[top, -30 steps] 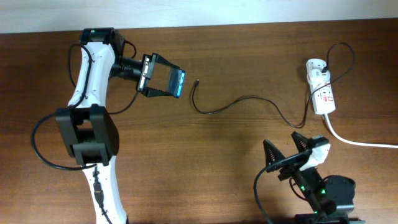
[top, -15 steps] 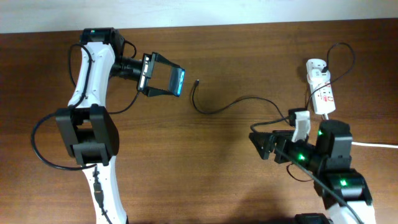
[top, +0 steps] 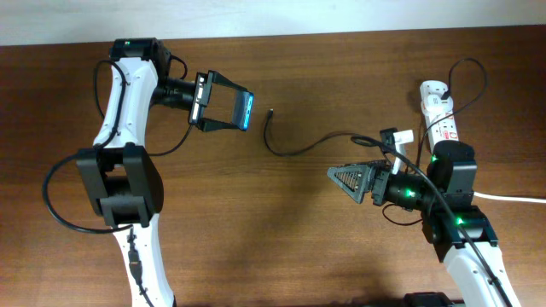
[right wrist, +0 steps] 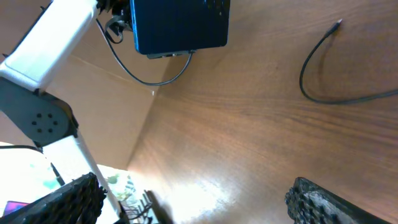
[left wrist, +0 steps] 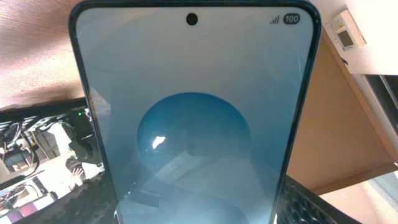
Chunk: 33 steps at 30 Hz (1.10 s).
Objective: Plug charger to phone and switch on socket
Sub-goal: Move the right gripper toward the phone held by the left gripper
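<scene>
The right arm's jaws (top: 343,177) are spread wide and empty, as the right wrist view shows, with its two dark fingers at the lower corners and bare wood between them. The left arm's jaws (top: 232,111) are clamped on the sides of the black-framed smartphone with the lit blue screen (top: 247,112), holding it off the surface in the upper left of the overhead frame.

Over the last second the right arm has swung from the lower right corner up and leftwards to centre right, now pointing at the cable's loop. The left arm, phone, cable and strip have not shifted. This looks like the reach for the plug getting under way. The phone is not plugged in yet.

The brown wooden worktop (top: 256,247) has broad bare room across the middle and bottom. Its far edge runs along the top, close behind the white elongated power strip with red marks (top: 441,126) at the upper right. The long thin black charger cable (top: 299,151) snakes from there, passing under the right arm, which could snag it. Its small plug tip (top: 270,111) lies just right of the phone, clear of it.
</scene>
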{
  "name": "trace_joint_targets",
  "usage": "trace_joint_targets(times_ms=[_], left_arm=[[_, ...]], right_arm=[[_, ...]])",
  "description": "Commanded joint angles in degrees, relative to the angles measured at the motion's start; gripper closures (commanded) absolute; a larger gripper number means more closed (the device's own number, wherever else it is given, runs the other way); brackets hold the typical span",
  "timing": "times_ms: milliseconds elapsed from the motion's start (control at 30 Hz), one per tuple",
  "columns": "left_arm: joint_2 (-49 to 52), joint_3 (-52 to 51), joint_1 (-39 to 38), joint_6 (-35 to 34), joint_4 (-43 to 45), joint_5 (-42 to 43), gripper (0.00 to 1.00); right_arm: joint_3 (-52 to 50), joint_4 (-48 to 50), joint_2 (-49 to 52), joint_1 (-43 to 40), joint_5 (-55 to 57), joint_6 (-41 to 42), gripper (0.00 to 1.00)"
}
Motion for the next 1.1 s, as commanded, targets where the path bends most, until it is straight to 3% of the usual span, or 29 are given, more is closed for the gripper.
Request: trace_joint_targets(times_ms=[0, 100, 267, 500, 733, 1067], left_arm=[[-0.2, 1.4, 0.2, -0.5, -0.3, 2.9, 1.0], [-0.2, 1.4, 0.2, -2.4, -0.3, 0.2, 1.0], [-0.2, 1.4, -0.8, -12.5, 1.0, -14.8, 1.0], [-0.2, 2.4, -5.1, -17.3, 3.2, -25.9, 1.0], [-0.2, 13.8, -11.1, -22.6, 1.1, -39.3, 1.0], [-0.1, 16.2, -18.2, -27.9, 1.2, -41.1, 1.0]], right_arm=[[1.0, -2.6, 2.4, 0.3, 2.8, 3.1, 0.02], [1.0, -7.7, 5.1, 0.3, 10.9, 4.5, 0.02], [1.3, -7.5, 6.0, 0.3, 16.4, 7.0, 0.06], [5.5, -7.4, 6.0, 0.3, 16.5, 7.5, 0.06], [9.7, -8.6, 6.2, 2.4, 21.4, 11.7, 0.06], [10.4, -1.0, 9.0, 15.3, 37.4, 20.4, 0.17]])
